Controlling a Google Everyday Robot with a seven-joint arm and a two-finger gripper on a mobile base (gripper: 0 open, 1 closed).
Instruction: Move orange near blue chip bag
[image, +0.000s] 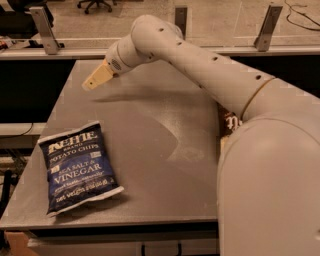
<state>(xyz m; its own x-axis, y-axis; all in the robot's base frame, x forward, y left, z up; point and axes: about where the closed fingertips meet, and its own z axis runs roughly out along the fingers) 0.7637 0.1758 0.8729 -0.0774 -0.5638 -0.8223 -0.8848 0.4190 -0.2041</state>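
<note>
We find the chip bag (77, 167) lying flat on the table's (165, 170) front left corner, the gripper (92, 82) above the far left edge behind it, well apart, the arm (200, 65) reaching in from the right foreground, a second bag (230, 122) at right, mostly hidden behind that arm

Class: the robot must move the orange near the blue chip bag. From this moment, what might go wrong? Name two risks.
1. No orange shows in this view. It may sit hidden behind the claw at the far left of the table, so a nudge might roll it away.
2. The blue chip bag lies by the table's near left edge, and an orange set there might roll off.
</note>
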